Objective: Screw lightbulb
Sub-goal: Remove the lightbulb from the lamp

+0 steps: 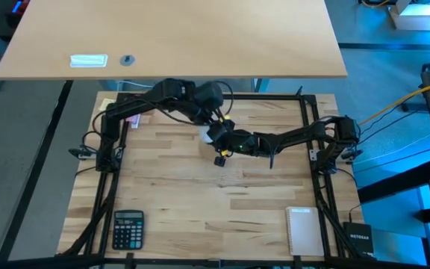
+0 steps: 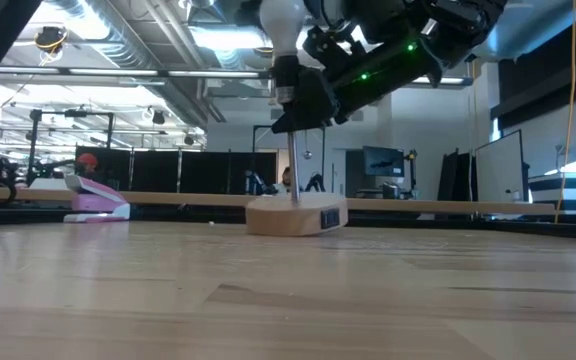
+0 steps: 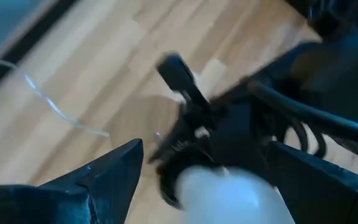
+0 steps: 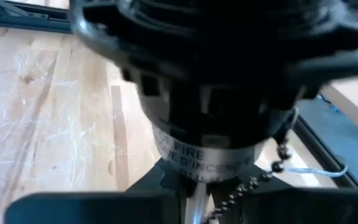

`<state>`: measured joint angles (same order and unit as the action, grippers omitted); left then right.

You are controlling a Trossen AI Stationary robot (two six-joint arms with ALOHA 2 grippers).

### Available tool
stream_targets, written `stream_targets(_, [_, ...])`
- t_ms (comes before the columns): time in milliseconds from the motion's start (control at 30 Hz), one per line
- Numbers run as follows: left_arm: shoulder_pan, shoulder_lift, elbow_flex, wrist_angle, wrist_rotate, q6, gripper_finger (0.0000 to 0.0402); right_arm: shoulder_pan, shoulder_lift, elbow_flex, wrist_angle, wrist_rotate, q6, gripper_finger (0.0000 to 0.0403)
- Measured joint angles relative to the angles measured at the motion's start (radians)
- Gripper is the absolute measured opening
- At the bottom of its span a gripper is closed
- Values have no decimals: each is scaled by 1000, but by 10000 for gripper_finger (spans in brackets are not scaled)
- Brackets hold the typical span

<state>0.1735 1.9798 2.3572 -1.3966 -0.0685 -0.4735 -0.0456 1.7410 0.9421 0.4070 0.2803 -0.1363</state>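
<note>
**Bulb sitting atop socket, both arms crowding mid-table**

Lightbulb (image 1: 208, 134), small white pear-shaped glass w/ a pale screw base, is standing upright over the black lamp socket (image 2: 290, 98) near the table's centre, toward the far edge. In the low view I'm seeing it (image 2: 283, 22) sitting on the socket's top, the socket rising on a thin metal stem from a round pale wooden disc base (image 2: 296, 216) resting on the light butcher-block wooden table (image 1: 222, 202).

Left gripper (image 1: 213, 127) is reaching in from the far-left side; in its wrist view both dark fingers (image 3: 114, 171) are standing wide, flanking the white bulb (image 3: 229, 199) w/ clear gaps each side, not touching it.

Right gripper (image 1: 226, 143) is coming in from the right, its arm stretched across the table. In its wrist view I'm looking at the black socket body (image 4: 210, 93) filling the frame, a white warning label and a beaded pull chain (image 4: 260, 177) hanging below. Jaws look narrow and pressed close around the thin stem just below the socket, gripping it.

Grey pocket calculator (image 1: 128, 229) is lying at near-left corner, white spiral notebook (image 1: 304, 230) at near-right, both well apart from the arms.
</note>
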Motion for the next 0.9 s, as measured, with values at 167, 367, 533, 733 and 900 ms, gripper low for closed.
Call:
stream_targets(167, [25,-26,-6,-15,-11,70,331,-1,0,-1,12,-1,-5,58])
stream_targets(367, [31,-40,-6,-14,-11,147,331,-1,0,-2,40,5,-7,96])
stream_targets(533, [31,-42,-2,-28,-12,221,331,-1,0,-2,53,5,-7,155])
stream_targets(733, [31,-49,-1,-27,-13,363,331,-1,0,-1,29,-10,-5,220])
stream_targets(900, [29,-62,-1,6,-14,532,331,-1,0,-1,23,-19,-4,245])
